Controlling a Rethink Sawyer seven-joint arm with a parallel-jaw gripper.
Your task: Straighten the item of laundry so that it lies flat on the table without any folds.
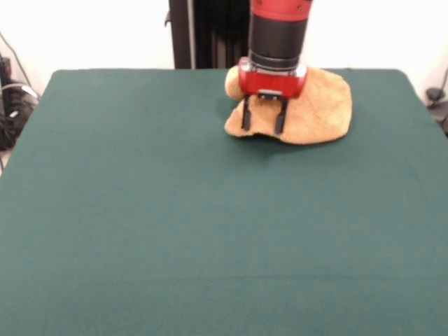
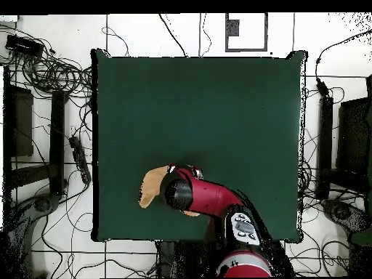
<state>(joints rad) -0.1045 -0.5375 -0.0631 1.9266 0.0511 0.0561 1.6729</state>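
The towel (image 1: pixel 315 112) lies bunched near the robot's edge of the green surface (image 1: pixel 210 231). The claw (image 1: pixel 263 124) hangs over its front edge, fingers apart and gripping nothing. To do this well, I would lower onto one free edge, pinch a single layer, and drag it outward low so the fold opens without lifting the heap.

red arm (image 1: pixel 278 31) vertical, gripper (image 1: pixel 263 126) pointing down, fingers (image 1: pixel 280 120) parted

White wall (image 1: pixel 105 31) behind table; white tiled floor (image 2: pixel 51 247) around table, strewn with black cables (image 2: pixel 54 73); dark stands (image 2: pixel 57 131) beside it both sides.
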